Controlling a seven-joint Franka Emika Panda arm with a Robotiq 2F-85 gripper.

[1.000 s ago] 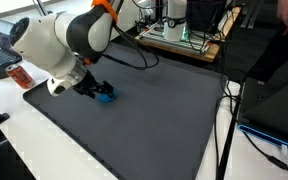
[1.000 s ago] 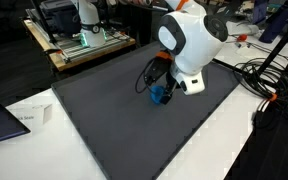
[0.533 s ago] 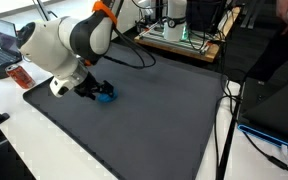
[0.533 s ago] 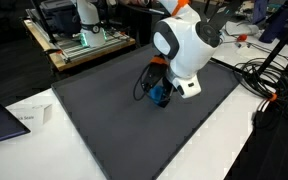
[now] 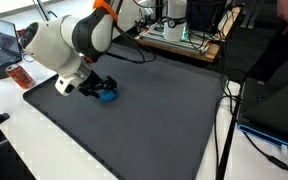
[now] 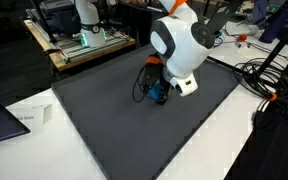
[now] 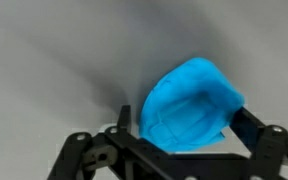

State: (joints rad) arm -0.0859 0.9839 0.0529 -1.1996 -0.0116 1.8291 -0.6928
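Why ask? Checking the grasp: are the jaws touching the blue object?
Cannot tell. Wrist view: blue object sits between open jaws; blur hides contact or gap.

The arm [image 5: 69,40] wears smooth, rounded white shells, bulbous at the joints, with an orange ring [image 6: 181,6] at a joint higher up. A white boxy block [image 6: 186,86] is fixed at the wrist, and a thin black cable [image 6: 140,86] loops beside it. The jaws are black, built of slim linked bars with pivot pins.
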